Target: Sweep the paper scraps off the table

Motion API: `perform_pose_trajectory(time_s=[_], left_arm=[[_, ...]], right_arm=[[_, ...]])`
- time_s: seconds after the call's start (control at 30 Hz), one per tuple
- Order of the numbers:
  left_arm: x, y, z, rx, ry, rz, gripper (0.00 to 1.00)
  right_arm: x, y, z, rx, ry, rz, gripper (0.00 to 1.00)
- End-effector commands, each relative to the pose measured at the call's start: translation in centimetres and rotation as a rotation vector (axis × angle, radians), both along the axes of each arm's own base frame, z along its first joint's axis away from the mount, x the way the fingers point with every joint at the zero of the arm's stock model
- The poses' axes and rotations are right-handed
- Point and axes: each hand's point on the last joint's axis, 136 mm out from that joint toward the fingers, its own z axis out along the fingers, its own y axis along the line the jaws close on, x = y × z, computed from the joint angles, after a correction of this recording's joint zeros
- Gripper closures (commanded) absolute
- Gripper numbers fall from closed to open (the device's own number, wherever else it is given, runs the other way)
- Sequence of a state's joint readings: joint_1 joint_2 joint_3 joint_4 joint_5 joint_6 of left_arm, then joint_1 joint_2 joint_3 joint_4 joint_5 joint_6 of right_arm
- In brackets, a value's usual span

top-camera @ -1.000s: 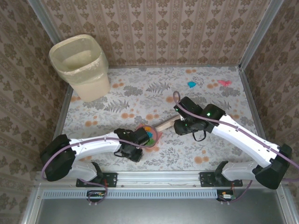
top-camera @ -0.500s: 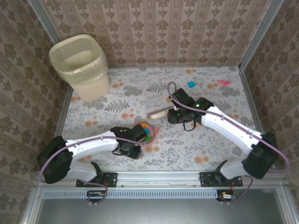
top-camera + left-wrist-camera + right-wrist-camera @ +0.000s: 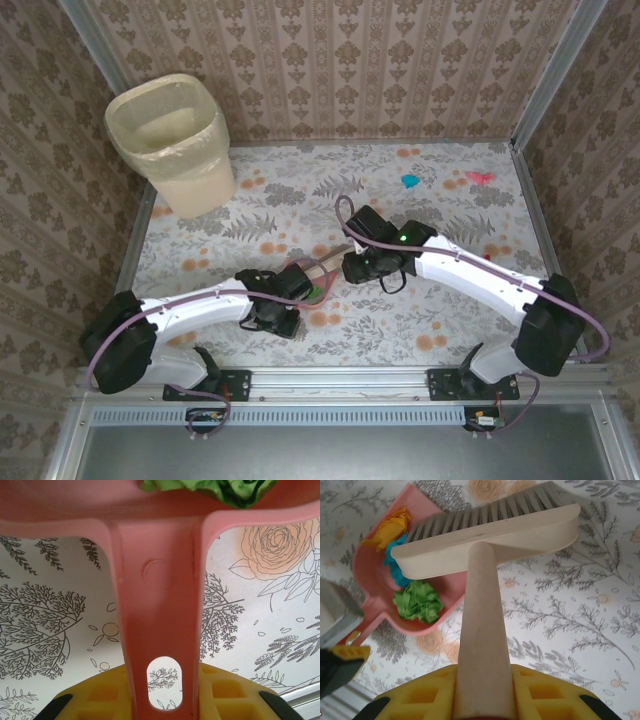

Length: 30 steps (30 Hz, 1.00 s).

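The left pincer (image 3: pixel 162 702) is clamped on the handle of the pink dustpan (image 3: pixel 160 605), and the right pincer (image 3: pixel 482 695) grips the brush (image 3: pixel 490 535), whose bristles are at the pan's open edge. Green, blue and orange paper scraps (image 3: pixel 418 601) lie in the pan (a blue scrap (image 3: pixel 410 180) and a pink scrap (image 3: pixel 481 177) sit far right on the worktop (image 3: pixel 280 200)).
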<state>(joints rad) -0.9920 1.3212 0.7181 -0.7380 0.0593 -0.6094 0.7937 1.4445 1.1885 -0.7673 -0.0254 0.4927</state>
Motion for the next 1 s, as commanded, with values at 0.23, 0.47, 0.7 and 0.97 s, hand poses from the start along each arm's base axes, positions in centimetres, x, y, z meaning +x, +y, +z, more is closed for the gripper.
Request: perform_pose_trajectory(time_s=[0.23, 0.47, 0.7, 0.97], left_arm=[[1.2, 0.8, 0.2, 0.042, -0.053, 0.04, 1.0], [1.8, 1.0, 1.0, 0.021, -0.097, 0.067, 1.0], [2.5, 1.2, 3.3, -0.022, -0.159, 0.109, 1.0], [3.7, 2.4, 6.4, -0.003, -0.218, 0.19, 1.0]], right_arm=[[-1.5, -1.6, 3.2, 0.021, -0.08, 0.025, 1.0], [1.6, -4.7, 6.1, -0.101, -0.23, -0.082, 1.0], [4.8, -6.7, 8.3, 0.052, -0.458, -0.242, 1.0], [5.4, -9.4, 5.8, 0.198, -0.623, -0.376, 1.0]])
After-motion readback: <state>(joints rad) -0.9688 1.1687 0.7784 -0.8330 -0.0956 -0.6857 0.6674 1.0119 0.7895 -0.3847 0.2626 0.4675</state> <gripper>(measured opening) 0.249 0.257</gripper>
